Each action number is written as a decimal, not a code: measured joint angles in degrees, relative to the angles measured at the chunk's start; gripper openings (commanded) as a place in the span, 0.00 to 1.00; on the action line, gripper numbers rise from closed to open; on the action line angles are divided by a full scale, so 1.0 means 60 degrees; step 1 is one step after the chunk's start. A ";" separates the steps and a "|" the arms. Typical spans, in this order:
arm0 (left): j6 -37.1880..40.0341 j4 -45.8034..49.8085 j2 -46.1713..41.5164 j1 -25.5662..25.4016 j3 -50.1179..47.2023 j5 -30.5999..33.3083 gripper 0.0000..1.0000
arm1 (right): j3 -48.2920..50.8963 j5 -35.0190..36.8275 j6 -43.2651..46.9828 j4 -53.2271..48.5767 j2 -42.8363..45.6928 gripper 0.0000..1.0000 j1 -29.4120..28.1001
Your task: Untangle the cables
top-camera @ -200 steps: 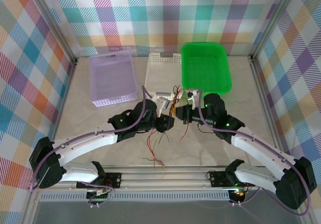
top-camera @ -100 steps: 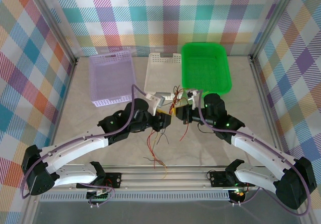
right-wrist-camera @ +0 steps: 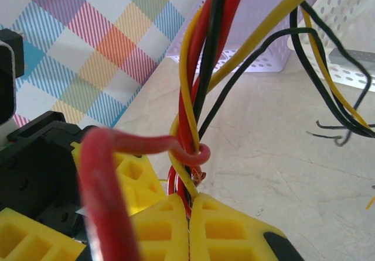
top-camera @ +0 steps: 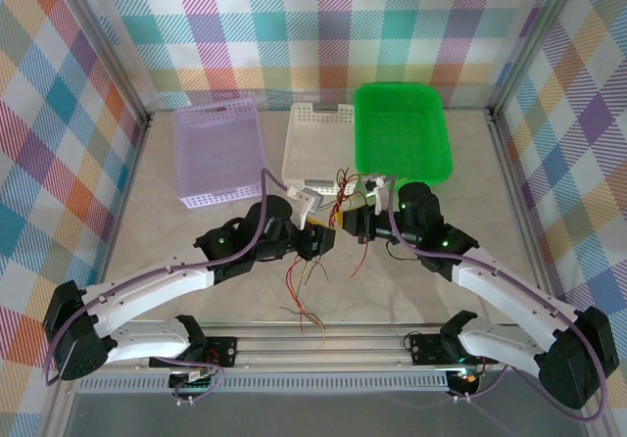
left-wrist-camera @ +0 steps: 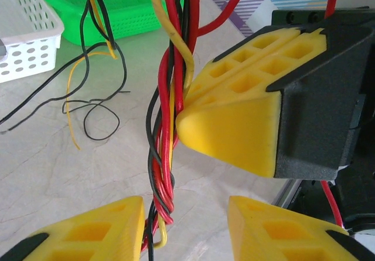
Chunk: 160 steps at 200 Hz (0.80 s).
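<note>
The cables (left-wrist-camera: 164,150), thin red, yellow and black wires twisted into one strand, hang between my two grippers over the table's middle (top-camera: 338,212). My right gripper (right-wrist-camera: 190,208) is shut on the strand partway along, where a red wire loops round it; in the top view it (top-camera: 347,223) sits right of the bundle. My left gripper (left-wrist-camera: 184,229) is open, and the strand passes between its fingers (left-wrist-camera: 94,234), close to the left one. It (top-camera: 329,238) faces the right gripper almost tip to tip. Loose ends (top-camera: 306,280) trail toward the front.
Three baskets stand at the back: lilac (top-camera: 217,153), white (top-camera: 315,138) and green (top-camera: 402,128). Stray black and yellow wire ends (left-wrist-camera: 88,109) lie on the table near the white basket. More thin wires (top-camera: 304,313) lie by the front rail (top-camera: 323,344).
My left arm has shifted its elbow and wrist slightly leftward while its gripper stayed at the bundle. The right arm and its grip have not moved.
</note>
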<state>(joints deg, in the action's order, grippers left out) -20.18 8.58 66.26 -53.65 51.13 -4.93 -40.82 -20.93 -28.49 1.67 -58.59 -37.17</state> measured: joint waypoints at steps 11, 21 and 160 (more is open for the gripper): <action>-0.0025 -0.0033 0.0000 0.0022 -0.0044 -0.0007 0.44 | 0.0000 -0.0069 -0.0044 0.0000 0.0004 0.00 0.0000; -0.0029 -0.0033 0.0011 0.0029 -0.0062 -0.0007 0.45 | 0.0000 -0.0109 -0.0073 0.0000 0.0007 0.00 0.0000; -0.0142 -0.0233 0.0062 0.0182 -0.0302 0.0259 0.37 | 0.0000 -0.0459 -0.0295 0.0000 0.0204 0.00 0.0000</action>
<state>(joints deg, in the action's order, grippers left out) -21.04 7.18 66.63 -52.56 49.32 -3.38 -40.82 -23.68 -30.26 1.67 -57.36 -37.17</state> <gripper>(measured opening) 0.391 0.060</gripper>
